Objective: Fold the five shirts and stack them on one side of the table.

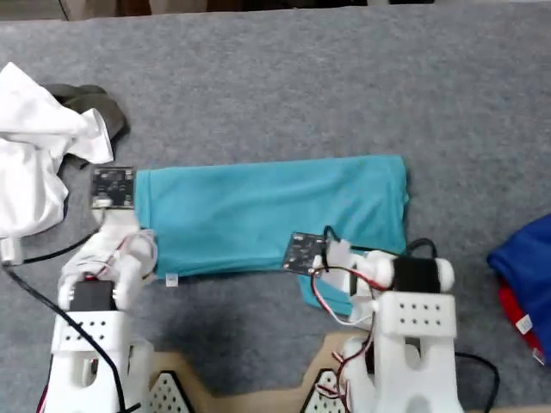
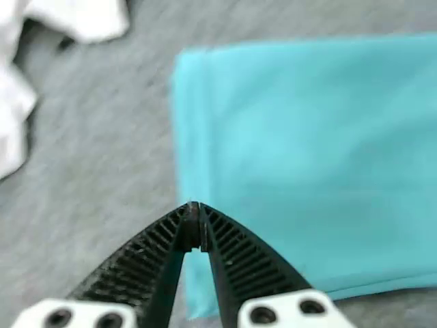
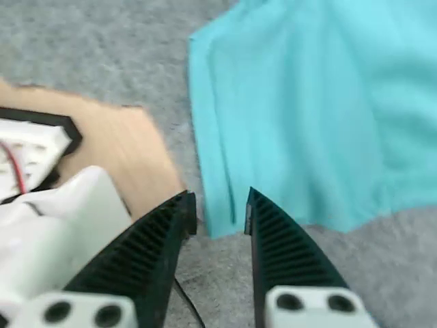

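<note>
A teal shirt (image 1: 267,215) lies folded into a long band across the middle of the grey table (image 1: 344,86). The left arm (image 1: 95,292) stands at its left end. My left gripper (image 2: 193,213) is shut, its tips over the teal shirt's (image 2: 307,150) short edge, and no cloth shows between them. The right arm (image 1: 405,292) sits at the band's near edge. There my right gripper (image 3: 218,207) is open, with a corner of the teal shirt (image 3: 307,102) just beyond its fingertips.
A crumpled white shirt (image 1: 30,151) lies on a dark olive one (image 1: 99,107) at the far left. At the right edge, a blue shirt (image 1: 525,258) covers a red one (image 1: 516,314). A wooden base board (image 3: 130,150) lies by the right gripper.
</note>
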{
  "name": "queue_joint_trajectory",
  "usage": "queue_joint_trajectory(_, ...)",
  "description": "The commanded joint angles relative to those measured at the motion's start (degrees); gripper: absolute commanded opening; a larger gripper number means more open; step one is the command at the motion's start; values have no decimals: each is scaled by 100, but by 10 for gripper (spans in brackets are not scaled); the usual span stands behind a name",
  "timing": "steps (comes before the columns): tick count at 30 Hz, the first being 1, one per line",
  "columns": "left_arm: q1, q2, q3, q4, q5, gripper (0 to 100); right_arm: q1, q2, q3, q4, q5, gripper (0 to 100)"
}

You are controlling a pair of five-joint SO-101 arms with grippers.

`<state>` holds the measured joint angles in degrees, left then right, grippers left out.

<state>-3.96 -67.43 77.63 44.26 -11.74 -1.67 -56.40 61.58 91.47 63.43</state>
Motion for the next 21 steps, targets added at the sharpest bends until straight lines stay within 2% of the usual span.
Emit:
queue_joint_trajectory(1, 387, 22, 0, -466, 563, 21, -374, 259, -171, -62, 44, 143)
queue_joint_trajectory(3, 369, 207, 97, -756, 870, 21, -488, 277, -66, -202, 44, 143)
queue_joint_trajectory(9, 378, 927, 88, -1196, 879, 21, -541, 303, 514, -826, 70, 142)
queue_joint_trajectory(17, 255, 1965, -396, -1336, 888, 21, -541, 857, 927, -1451, 246, 142)
queue_joint_trajectory(21, 167, 2431, -651, -1319, 888, 21, -532, 1270, 1499, -2277, 290, 142)
